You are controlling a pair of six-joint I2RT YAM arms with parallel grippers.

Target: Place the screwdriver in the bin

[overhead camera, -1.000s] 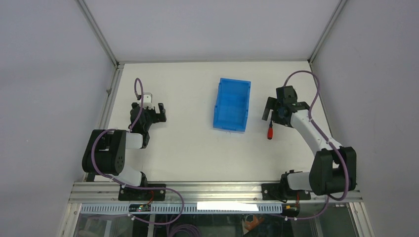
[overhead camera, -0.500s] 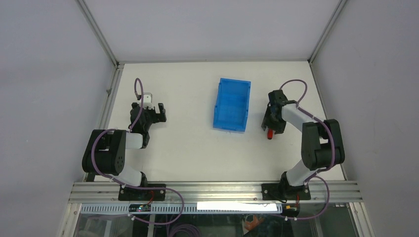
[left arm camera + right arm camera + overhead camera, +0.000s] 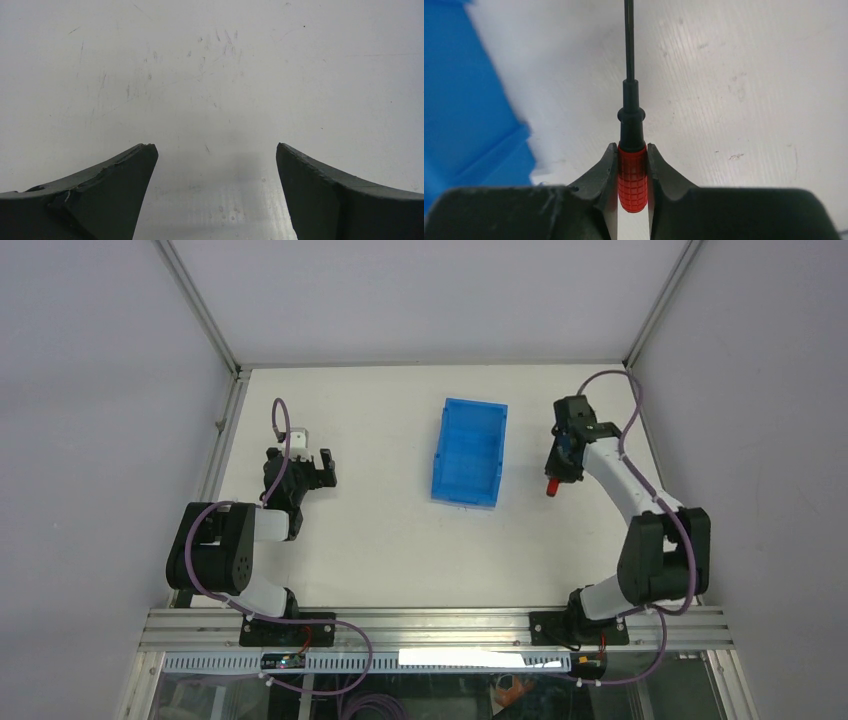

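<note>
1. Grip first: our right gripper is clenched on the screwdriver, with both fingers pressed against the sides of the red knurled handle.
2. From the right wrist view we see the black collar and thin dark shaft running straight out past the fingertips, away from the camera, over the white table.
3. From above, the red handle shows just under the right gripper, on the right side of the table. We cannot tell whether the screwdriver touches the surface.
4. We see the bin, bright blue, standing around the middle of the table, its long side running near to far.
5. The screwdriver lies outside the bin, just to the right of its near right corner and apart from its wall.
6. Our left gripper is released, its jaws spread wide with only scuffed table between them.
7. The left gripper sits on the left side of the table, well apart from the bin.
</note>
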